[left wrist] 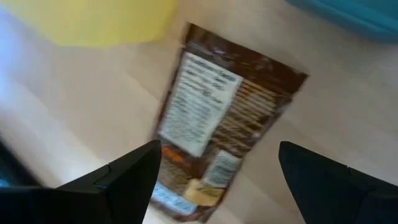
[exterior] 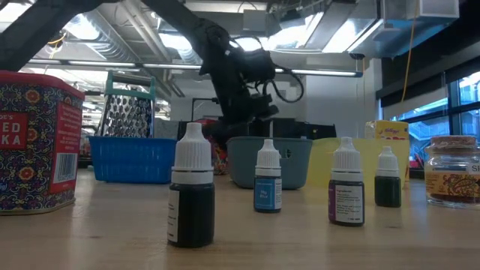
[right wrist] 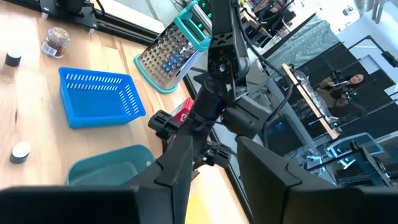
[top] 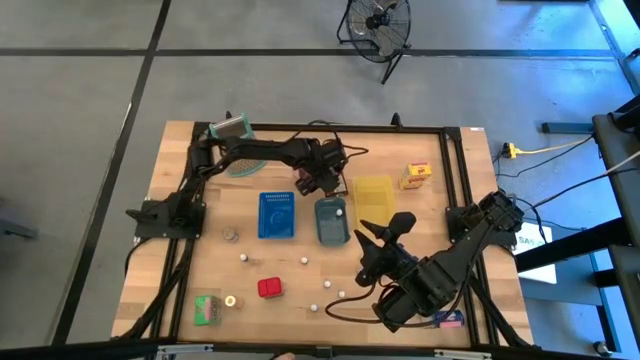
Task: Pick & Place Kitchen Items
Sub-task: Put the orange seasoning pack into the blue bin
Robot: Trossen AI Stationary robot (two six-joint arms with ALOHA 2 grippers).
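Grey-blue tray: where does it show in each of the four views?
High view: grey-blue tray at table centre, between the blue tray and the yellow tray.
Low view: mid-picture, behind the small bottles.
Left wrist view: only a corner, beyond the brown packet.
Right wrist view: next to the blue tray.
Shared landmark: the yellow tray beside it.

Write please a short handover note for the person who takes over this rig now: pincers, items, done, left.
Left pincer: open, over the brown packet, which lies flat on the table by the yellow tray; not gripped.
Right pincer: open, holding nothing, at the near right.
Loose on the table: red tin, green carton, small jar, white-capped bottles.
Done: one small white item is in the grey-blue tray.
Left: grip the packet, then the rest.
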